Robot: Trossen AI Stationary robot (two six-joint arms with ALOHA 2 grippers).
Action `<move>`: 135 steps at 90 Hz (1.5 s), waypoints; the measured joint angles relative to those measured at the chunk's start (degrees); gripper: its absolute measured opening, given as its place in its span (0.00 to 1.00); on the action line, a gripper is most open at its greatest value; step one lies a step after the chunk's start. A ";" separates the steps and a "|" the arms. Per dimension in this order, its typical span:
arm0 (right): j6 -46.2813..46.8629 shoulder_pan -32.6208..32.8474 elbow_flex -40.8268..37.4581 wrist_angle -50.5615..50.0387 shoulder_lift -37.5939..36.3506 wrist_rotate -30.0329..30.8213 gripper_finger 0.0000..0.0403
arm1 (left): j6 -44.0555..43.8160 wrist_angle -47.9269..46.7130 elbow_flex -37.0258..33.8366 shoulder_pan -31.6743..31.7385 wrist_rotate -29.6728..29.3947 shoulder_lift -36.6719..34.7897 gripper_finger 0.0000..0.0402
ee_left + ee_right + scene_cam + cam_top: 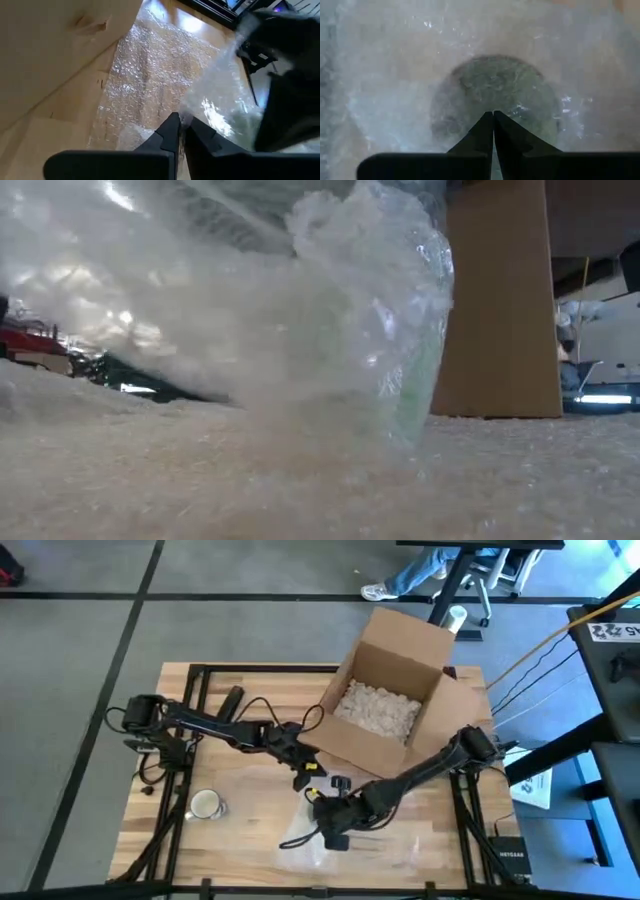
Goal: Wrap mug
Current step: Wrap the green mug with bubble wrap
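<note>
The right gripper (493, 116) was pinched shut on the bubble wrap (395, 65) draped over a round green mug (495, 95). The left gripper (181, 122) was likewise clamped on that one crinkly sheet. A second, pale mug (205, 804) stood apart on the wooden surface (250, 690); one cardboard box (390, 690) of packing peanuts (378, 710) sat behind.
</note>
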 joint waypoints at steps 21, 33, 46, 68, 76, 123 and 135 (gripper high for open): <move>0.00 -0.37 -0.26 -0.41 0.30 -2.37 0.00 | -0.76 -11.01 0.03 -0.69 -0.82 -4.97 0.00; -0.89 -1.60 -0.29 -0.41 1.58 -4.75 0.00 | -2.81 -19.20 0.03 -4.01 -7.84 -7.97 0.00; -1.96 -3.07 -0.24 0.86 3.15 -8.09 0.00 | -5.40 -22.57 0.03 -9.04 -15.03 -8.92 0.00; -4.21 -4.84 -0.08 3.44 5.60 -12.21 0.00 | -7.52 -24.10 0.03 -14.83 -24.67 -9.68 0.00; -4.59 -5.29 -0.04 3.59 6.17 -13.47 0.00 | -9.02 -26.10 0.03 -15.98 -27.40 -11.22 0.00; -6.12 -5.92 -0.06 4.89 6.85 -16.52 0.00 | -24.95 -31.79 0.01 -28.69 -43.62 -14.59 0.00; -6.13 -5.66 2.77 2.38 7.38 -16.37 0.00 | -25.03 -28.96 0.01 -30.48 -43.81 -12.02 0.00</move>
